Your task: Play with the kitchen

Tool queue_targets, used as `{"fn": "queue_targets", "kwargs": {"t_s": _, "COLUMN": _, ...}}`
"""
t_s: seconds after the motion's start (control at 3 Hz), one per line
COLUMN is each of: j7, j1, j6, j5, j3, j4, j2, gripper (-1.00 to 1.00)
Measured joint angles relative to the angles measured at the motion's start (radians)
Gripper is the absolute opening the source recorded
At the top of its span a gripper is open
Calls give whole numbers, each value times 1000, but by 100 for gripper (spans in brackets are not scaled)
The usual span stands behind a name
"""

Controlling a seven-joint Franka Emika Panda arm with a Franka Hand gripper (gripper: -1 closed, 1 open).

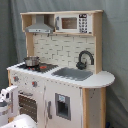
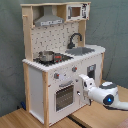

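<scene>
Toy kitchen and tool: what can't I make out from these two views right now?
- Tool: in the second exterior view it points at the oven door; contact cannot be told. In the first exterior view the arm is cut off by the left edge.
- Pot contents: hidden by its rim in both exterior views.
- Knobs: settings too small to read.
- Microwave interior: blurred.
</scene>
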Motion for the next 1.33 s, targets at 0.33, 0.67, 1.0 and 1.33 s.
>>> {"fn": "queue_targets", "kwargs": {"t_s": 0.33, "j7": -1, "j1": 79, "j6": -63, "j5": 0, "j3": -6, "j4": -44, "j2": 0, "gripper": 100}}
{"fn": "queue_targets", "kwargs": {"t_s": 0.67, "j7": -50, "j1": 152, "j6": -135, "j5": -2, "j3": -72, "j4": -55, "j2": -1, "gripper": 100}}
{"fn": "queue_targets", "kwargs": {"t_s": 1.0, "j7": -116, "j1": 195, "j6": -182, "j5": -6, "j3": -131, "j4": -54, "j2": -1, "gripper": 100}}
{"fn": "queue_targets", "kwargs": {"t_s": 1.33, "j7": -157, "j1": 245, "j6": -228, "j5": -44, "j3": -187, "j4": -51, "j2": -1, "gripper": 100}}
